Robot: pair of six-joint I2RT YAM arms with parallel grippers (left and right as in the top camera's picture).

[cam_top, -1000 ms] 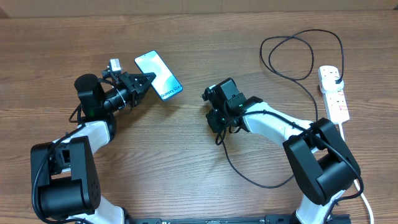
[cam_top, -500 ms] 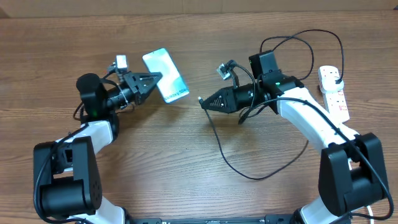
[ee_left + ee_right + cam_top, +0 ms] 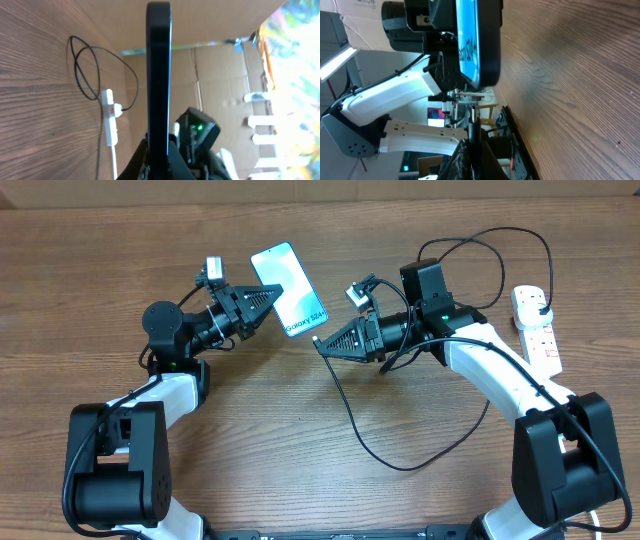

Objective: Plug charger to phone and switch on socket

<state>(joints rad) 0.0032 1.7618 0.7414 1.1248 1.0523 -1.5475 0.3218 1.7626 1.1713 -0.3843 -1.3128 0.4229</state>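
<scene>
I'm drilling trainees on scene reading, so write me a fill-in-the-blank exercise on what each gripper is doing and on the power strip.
1. The left gripper is shut on the ____, holding it above the table.
2. The right gripper pinches the ____ close to its connector tip.
3. The socket, lying flat on the table, is ____ in colour.

Missing words: phone; charger; white.
</scene>
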